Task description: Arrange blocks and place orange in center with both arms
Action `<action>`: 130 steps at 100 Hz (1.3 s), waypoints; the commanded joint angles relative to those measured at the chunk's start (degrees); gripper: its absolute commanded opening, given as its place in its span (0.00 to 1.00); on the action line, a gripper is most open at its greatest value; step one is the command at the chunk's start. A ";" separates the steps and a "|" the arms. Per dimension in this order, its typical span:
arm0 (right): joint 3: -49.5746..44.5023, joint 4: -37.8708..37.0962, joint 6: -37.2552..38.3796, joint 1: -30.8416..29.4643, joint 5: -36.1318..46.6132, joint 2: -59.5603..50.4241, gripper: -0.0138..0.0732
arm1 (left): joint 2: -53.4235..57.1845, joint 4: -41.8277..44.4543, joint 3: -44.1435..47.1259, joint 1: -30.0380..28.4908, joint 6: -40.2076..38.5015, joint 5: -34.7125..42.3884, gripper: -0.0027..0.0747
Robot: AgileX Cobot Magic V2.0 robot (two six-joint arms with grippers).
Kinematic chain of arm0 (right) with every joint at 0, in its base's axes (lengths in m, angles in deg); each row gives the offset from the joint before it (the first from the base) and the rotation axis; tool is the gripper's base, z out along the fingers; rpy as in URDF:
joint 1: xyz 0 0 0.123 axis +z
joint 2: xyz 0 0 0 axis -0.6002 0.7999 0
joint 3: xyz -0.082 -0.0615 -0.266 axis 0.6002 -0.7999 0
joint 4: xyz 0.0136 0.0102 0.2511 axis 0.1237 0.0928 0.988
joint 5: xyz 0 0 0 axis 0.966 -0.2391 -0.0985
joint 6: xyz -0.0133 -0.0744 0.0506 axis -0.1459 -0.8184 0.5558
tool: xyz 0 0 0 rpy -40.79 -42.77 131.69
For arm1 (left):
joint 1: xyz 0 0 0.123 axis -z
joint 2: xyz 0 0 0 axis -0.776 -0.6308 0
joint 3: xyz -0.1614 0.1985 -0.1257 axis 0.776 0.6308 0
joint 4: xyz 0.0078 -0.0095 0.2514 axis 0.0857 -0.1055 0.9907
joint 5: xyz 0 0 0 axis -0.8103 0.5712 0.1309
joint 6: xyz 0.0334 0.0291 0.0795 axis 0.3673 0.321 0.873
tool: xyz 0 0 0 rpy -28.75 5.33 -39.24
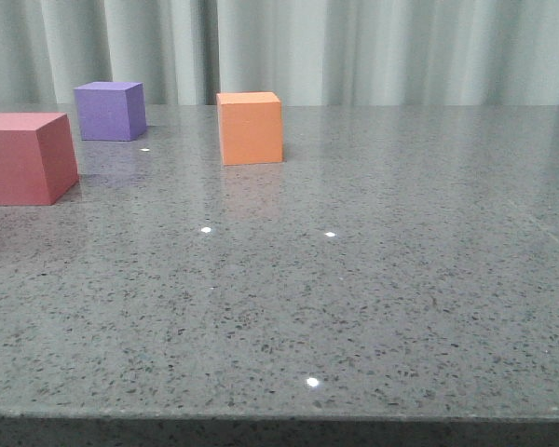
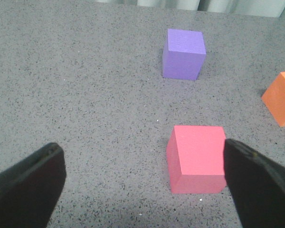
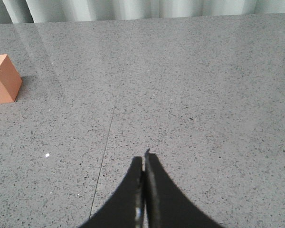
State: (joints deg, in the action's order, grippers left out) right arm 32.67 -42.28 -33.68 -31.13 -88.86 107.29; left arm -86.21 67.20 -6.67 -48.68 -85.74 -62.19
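Observation:
In the front view the red cube [image 1: 23, 156] sits at the left edge, the purple cube [image 1: 110, 110] behind it, and the orange cube [image 1: 250, 127] further right. No gripper shows in that view. In the left wrist view my left gripper [image 2: 143, 183] is open and empty above the table; the red cube [image 2: 197, 158] lies close to one finger [image 2: 261, 183], with the purple cube [image 2: 183, 53] beyond and the orange cube [image 2: 282, 97] at the frame edge. My right gripper [image 3: 144, 160] is shut and empty over bare table, the orange cube [image 3: 4, 79] far off to its side.
The grey speckled tabletop [image 1: 354, 279] runs to a front edge at the bottom of the front view. Pale curtains [image 1: 354, 47] hang behind the table. A thin seam line [image 3: 109, 128] crosses the surface near the right gripper.

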 commanded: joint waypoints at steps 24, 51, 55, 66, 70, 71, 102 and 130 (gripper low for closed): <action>1.57 -0.52 -0.25 -0.27 4.39 0.15 0.08 | -2.31 -6.47 -5.84 0.44 -0.51 2.34 0.78; 1.57 -0.52 -0.25 -0.27 4.39 0.15 0.08 | -13.82 -6.47 -18.78 8.02 -1.08 -0.59 0.77; 1.57 -0.52 -0.25 -0.27 4.39 0.15 0.08 | -15.73 -6.25 -20.45 9.53 -2.11 -0.32 0.77; 1.57 -0.52 -0.25 -0.27 4.39 0.15 0.08 | -22.11 -4.24 -24.80 14.33 -4.74 0.25 0.77; 1.57 -0.52 -0.25 -0.27 4.39 0.15 0.08 | -24.50 -2.11 -26.78 16.19 -6.83 0.72 0.77; 1.57 -0.52 -0.25 -0.27 4.39 0.15 0.08 | -24.90 -1.68 -27.50 16.51 -8.31 0.72 0.77; 1.57 -0.52 -0.25 -0.27 4.39 0.15 0.08 | -42.51 20.81 -45.63 30.00 -27.24 -2.49 0.77; 1.57 -0.52 -0.25 -0.27 4.39 0.15 0.08 | -54.13 25.62 -58.96 34.68 -30.16 -9.43 0.77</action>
State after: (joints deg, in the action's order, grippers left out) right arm 32.67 -42.28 -33.68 -31.13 -88.86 107.29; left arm -140.97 91.00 -61.23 -14.83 -114.32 -72.72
